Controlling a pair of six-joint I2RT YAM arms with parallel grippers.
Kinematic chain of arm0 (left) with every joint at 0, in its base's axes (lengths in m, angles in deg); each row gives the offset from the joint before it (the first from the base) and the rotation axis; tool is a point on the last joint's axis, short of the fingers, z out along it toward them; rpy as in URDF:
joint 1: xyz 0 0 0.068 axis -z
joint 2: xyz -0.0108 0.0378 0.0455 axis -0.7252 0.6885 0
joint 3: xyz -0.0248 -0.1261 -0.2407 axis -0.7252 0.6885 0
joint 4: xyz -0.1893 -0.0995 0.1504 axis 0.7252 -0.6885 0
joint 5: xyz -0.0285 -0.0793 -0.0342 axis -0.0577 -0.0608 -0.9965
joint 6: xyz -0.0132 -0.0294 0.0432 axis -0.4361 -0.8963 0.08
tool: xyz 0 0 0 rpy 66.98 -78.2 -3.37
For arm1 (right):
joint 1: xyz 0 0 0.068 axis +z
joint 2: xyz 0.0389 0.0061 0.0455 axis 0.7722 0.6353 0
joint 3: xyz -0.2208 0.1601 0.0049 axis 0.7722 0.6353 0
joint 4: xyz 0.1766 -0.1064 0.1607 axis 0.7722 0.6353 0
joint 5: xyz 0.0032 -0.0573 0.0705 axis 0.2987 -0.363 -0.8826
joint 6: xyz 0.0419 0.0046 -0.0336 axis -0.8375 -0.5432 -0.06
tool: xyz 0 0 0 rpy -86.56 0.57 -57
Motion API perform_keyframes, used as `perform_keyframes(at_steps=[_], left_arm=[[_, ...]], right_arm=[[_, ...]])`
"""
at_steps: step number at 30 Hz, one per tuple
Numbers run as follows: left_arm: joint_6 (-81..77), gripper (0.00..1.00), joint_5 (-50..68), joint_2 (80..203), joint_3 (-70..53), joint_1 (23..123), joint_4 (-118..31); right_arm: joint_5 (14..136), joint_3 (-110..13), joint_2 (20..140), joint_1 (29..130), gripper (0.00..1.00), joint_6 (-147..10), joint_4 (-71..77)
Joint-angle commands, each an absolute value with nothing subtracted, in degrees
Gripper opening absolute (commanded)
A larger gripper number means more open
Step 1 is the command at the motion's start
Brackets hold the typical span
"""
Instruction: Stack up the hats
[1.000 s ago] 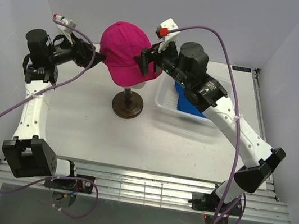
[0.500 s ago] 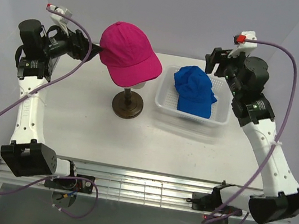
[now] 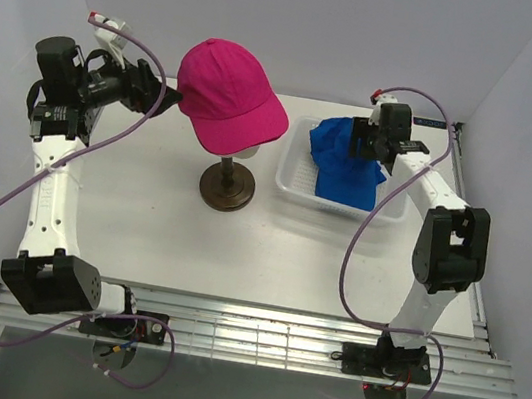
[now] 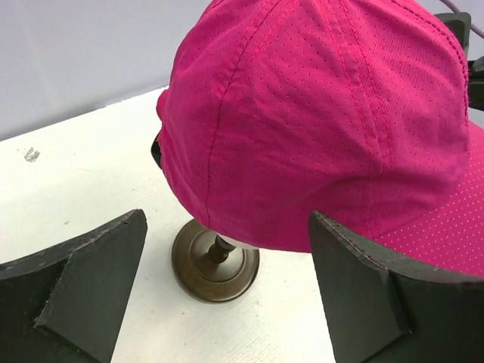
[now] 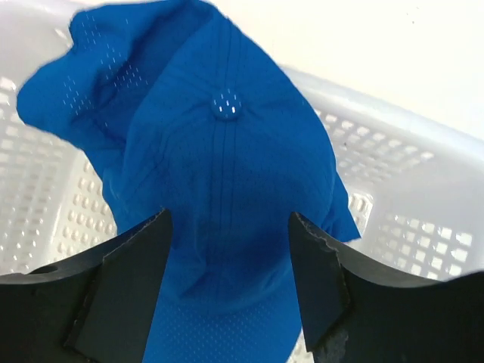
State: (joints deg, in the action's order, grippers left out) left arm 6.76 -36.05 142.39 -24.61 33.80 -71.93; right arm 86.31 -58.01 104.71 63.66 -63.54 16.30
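The left arm reaches up along the left side of the desk (image 3: 144,201). Its gripper, the left gripper (image 3: 164,92), is released, fingers (image 4: 83,280) spread wide with nothing between them. It hangs just beside the back of the pink cap (image 3: 230,93), and whether it touches the fabric cannot be told.

The pink cap sits upright on top of a stand (image 3: 228,185), raised off the desk. Its brim points to the right and toward the near edge. The left wrist view shows the perforated crown (image 4: 318,121) filling most of the picture, with the stand's dark round foot (image 4: 215,265) below it on the white surface.

To the right of the stand is a white basket (image 3: 295,179) with holes in its walls. A blue cap (image 3: 348,162) lies inside it, crumpled, with its top button (image 5: 225,106) facing up.

The right arm folds in from the right, and the right gripper (image 3: 362,139) hangs over the blue cap. It is closing but still partly open: in the right wrist view its two fingers (image 5: 128,280) stand apart with the cap's crown (image 5: 219,166) showing between them. Whether they press on the cloth cannot be told.
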Motion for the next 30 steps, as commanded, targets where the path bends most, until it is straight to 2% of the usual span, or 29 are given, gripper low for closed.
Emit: perform_keyframes(at_steps=[1, 2, 3, 6, 8, 9, 12, 16, 17, 20, 21, 23, 30], left_arm=[[7.94, 0.98, -37.07, 142.64, -25.66, 33.39, -73.33], [7.85, 0.98, -37.33, 142.81, -25.92, 33.39, -73.24], [7.76, 0.98, -37.42, 142.99, -26.01, 33.39, -73.24], [7.50, 0.98, -37.69, 143.60, -26.10, 33.39, -73.24], [7.50, 0.98, -37.77, 143.78, -26.10, 33.39, -72.98], [7.50, 0.98, -37.69, 143.87, -26.01, 33.39, -72.98], [7.50, 0.98, -37.95, 144.04, -25.92, 33.39, -72.89], [7.59, 0.98, -38.30, 144.13, -25.48, 33.39, -72.71], [7.59, 0.98, -38.21, 144.04, -25.48, 33.39, -72.80], [7.68, 0.98, -38.30, 143.87, -25.39, 33.39, -72.71], [7.68, 0.98, -38.39, 143.78, -25.22, 33.39, -72.71], [7.59, 0.98, -38.65, 143.69, -25.22, 33.39, -72.71], [6.10, 0.97, -41.98, 143.87, -28.02, 33.39, -73.94]], right_arm=[[85.75, -63.72, 106.77, 63.21, 0.67, -63.08, 15.31], [85.66, -65.03, 107.39, 63.21, 0.62, -63.17, 16.09], [85.57, -65.48, 108.35, 63.21, 0.52, -63.25, 16.27], [85.48, -66.01, 108.80, 63.21, 0.40, -62.91, 16.10], [85.48, -66.80, 109.76, 63.21, 0.41, -62.82, 17.06], [85.48, -67.41, 110.20, 63.21, 0.48, -62.64, 17.76], [85.13, -68.30, 111.52, 63.21, 0.57, -62.46, 19.18], [85.39, -68.47, 113.10, 63.21, 0.56, -62.29, 18.91], [85.66, -68.73, 113.98, 63.21, 0.53, -62.20, 19.09], [87.15, -69.79, 114.95, 63.21, 0.30, -61.85, 20.14], [87.24, -69.97, 114.87, 63.21, 0.18, -61.85, 20.23], [87.24, -69.97, 114.17, 63.21, 0.08, -61.85, 20.49], [87.68, -66.28, 100.12, 63.21, 0.08, -60.63, 17.95]])
